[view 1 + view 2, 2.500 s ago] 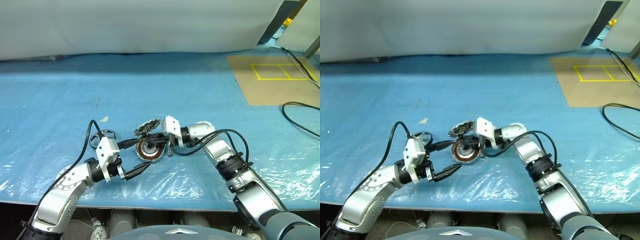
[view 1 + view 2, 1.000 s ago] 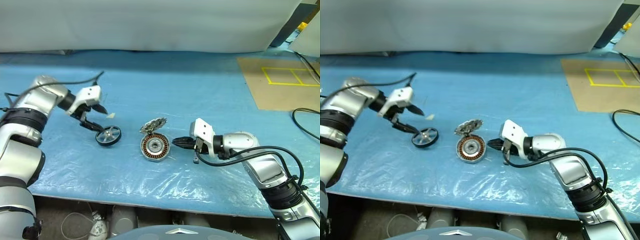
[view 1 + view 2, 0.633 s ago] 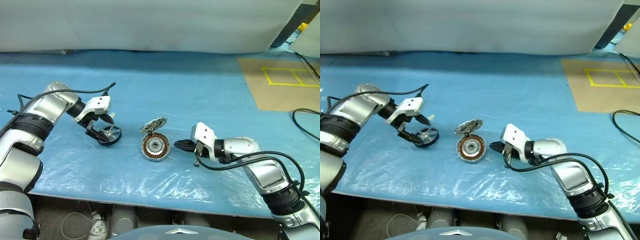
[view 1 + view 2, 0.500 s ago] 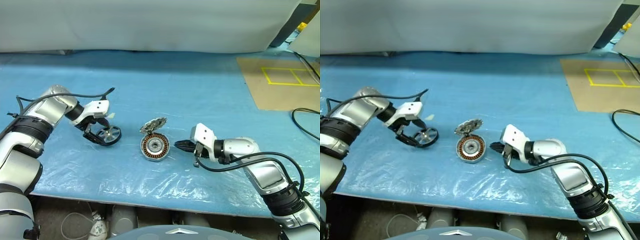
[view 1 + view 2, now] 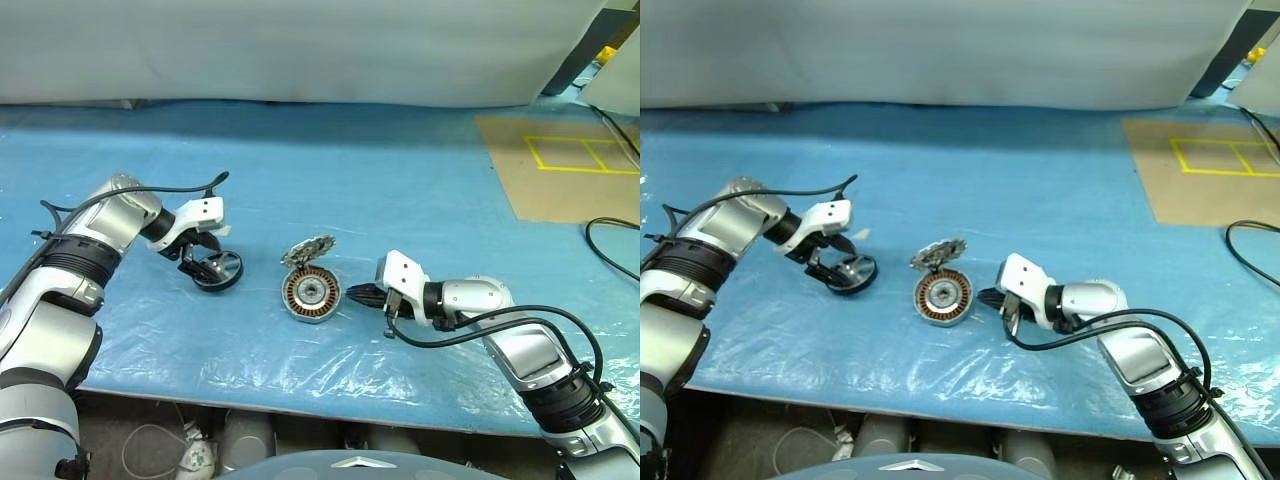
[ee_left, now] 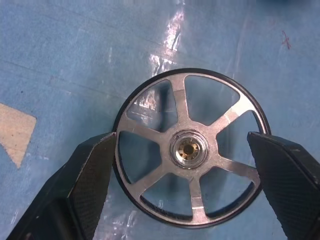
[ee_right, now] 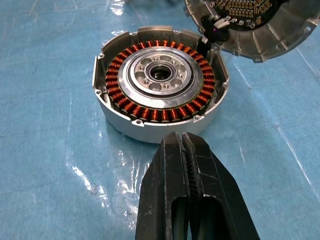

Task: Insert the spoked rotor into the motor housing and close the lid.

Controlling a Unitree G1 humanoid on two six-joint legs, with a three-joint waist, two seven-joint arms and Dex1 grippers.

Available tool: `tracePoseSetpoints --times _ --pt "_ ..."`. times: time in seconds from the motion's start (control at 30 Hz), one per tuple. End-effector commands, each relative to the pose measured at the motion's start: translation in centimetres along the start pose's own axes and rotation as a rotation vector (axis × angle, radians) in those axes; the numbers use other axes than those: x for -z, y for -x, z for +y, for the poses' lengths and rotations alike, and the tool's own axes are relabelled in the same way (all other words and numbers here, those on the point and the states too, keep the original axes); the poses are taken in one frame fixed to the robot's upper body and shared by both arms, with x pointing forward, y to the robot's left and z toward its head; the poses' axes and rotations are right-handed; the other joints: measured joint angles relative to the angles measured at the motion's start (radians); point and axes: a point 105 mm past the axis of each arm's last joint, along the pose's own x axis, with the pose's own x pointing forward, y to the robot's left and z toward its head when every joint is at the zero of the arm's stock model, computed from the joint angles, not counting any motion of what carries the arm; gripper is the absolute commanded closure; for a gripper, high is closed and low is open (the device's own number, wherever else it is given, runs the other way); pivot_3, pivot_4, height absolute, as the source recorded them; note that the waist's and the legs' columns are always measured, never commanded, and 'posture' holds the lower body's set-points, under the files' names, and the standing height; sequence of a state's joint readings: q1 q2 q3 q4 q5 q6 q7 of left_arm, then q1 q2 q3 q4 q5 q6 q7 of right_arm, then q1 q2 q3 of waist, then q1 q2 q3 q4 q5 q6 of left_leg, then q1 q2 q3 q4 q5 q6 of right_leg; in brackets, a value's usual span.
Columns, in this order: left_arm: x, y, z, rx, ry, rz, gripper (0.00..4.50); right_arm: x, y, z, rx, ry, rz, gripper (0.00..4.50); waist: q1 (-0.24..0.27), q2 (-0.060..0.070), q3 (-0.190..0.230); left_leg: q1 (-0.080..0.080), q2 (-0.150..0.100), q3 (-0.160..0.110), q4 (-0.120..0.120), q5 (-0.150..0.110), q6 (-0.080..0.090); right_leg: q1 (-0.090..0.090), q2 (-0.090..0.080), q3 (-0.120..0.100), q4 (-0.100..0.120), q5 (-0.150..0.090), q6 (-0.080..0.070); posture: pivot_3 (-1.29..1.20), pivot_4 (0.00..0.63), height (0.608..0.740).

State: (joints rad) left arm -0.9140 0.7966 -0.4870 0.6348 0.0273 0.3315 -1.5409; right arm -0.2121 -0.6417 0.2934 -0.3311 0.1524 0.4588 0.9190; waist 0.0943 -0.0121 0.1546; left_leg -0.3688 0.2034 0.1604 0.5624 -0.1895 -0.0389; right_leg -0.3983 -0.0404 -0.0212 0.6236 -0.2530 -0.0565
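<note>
Blue plastic sheet [image 5: 330, 190] covers the table, crinkled and glossy toward the near edge. A white backdrop [image 5: 300, 50] runs along the far side. Far right: a brown cardboard panel [image 5: 560, 160] with yellow tape squares, and a black cable [image 5: 610, 235] looping near it, both well apart from the work area. A small tan scrap of tape [image 6: 15, 130] lies on the sheet just beside the spoked rotor.

Spoked rotor [image 6: 190, 150] lies flat on the sheet, left of centre. Left gripper [image 6: 187, 165] hangs over it, jaws spread wide, one finger on each side of the dark rim; the fingers [image 6: 90, 170] look close to the rim or just touching, cannot tell which. Rotor not lifted.

Motor housing [image 7: 160, 82] sits open-side up at centre, copper windings and silver hub exposed, nothing inside the well. Lid [image 7: 255, 25] leans tilted against its far rim, inner face showing, short wires running from it to the housing. Right gripper [image 7: 187, 150] is closed, empty, tip just beside the housing's right wall, not clearly touching.

Bare sheet between rotor and housing, nothing in the way. Wide open room behind both parts up to the backdrop. The near table edge is close in front of both arms.
</note>
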Motion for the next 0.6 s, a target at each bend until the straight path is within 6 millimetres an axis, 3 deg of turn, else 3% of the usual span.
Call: tracePoseSetpoints --times 0.03,0.17,0.37,0.47,0.57,0.6 --pt "0.3 0.8 0.2 -0.027 -0.001 0.017 0.09 -1.1 0.1 0.8 -0.021 0.055 -0.012 4.45 0.0 0.0 0.0 0.0 0.0 0.0 0.0 0.0 0.0 0.0 0.0 0.0 0.0 0.0 0.0 0.0 0.15 0.74" --pt "0.6 0.7 -0.2 -0.013 0.016 0.026 0.09 -1.8 0.2 0.7 -0.012 0.055 -0.019 4.45 0.001 0.0 0.0 0.0 0.0 -0.001 0.0 0.0 0.0 0.001 0.0 0.0 0.0 0.0 0.0 0.0 0.15 0.74" --pt "-0.4 1.0 -0.8 0.015 -0.006 -0.021 0.09 -1.5 0.2 0.6 -0.014 0.058 0.0 4.45 0.002 0.0 0.0 0.001 0.0 -0.001 0.0 0.0 0.0 0.002 0.0 0.0 0.0 0.0 0.0 0.0 0.15 0.74" --pt "0.0 1.1 -0.7 0.006 -0.023 -0.008 0.64 -1.2 0.1 0.5 -0.013 0.056 0.003 4.5 0.002 0.0 0.0 0.001 0.0 -0.001 0.0 0.0 0.0 0.002 0.0 0.0 0.0 0.0 0.0 0.0 0.15 0.74" --pt "0.2 1.0 -0.9 0.013 -0.032 -0.008 1.58 -0.9 0.0 0.5 -0.016 0.052 0.006 4.5 0.001 0.001 0.0 0.001 0.0 -0.001 0.0 0.0 0.0 0.002 0.0 0.0 0.0 0.0 0.0 0.0 0.15 0.74" --pt "0.2 1.0 -1.0 0.017 -0.04 -0.007 1.58 -0.7 -0.1 0.6 -0.02 0.052 0.008 4.5 0.001 0.001 0.0 0.001 0.0 -0.001 0.0 0.0 0.0 0.001 0.0 -0.001 0.0 0.0 0.0 0.0 0.15 0.74"
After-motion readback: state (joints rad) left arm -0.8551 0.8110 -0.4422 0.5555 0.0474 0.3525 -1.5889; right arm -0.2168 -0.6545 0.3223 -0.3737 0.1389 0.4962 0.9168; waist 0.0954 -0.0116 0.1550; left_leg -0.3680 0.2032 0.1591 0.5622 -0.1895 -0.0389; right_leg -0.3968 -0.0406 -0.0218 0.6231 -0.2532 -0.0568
